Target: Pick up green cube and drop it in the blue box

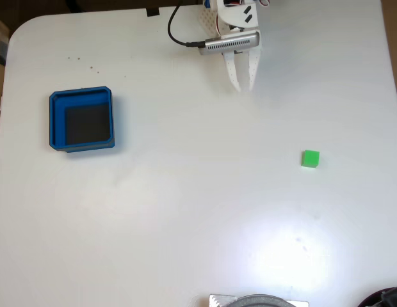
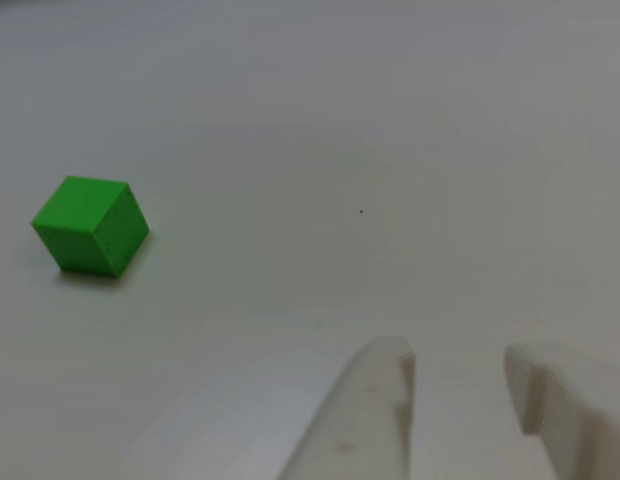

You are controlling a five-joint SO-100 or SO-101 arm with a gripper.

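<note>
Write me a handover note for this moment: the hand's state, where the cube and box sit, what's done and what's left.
Hand: white two-finger, open and empty, near the table's top edge in the fixed view.
Small bright green cube: on the white table, right of centre, apart from the hand; in the other view it lies ahead and to the left.
Shallow square blue box with dark floor: far left, empty.
Done: nothing yet.
Left: reach the cube, grasp, carry across, drop in the box.

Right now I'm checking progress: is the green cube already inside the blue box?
No. In the fixed view the green cube sits on the bare white table, far right of the blue box.
</note>
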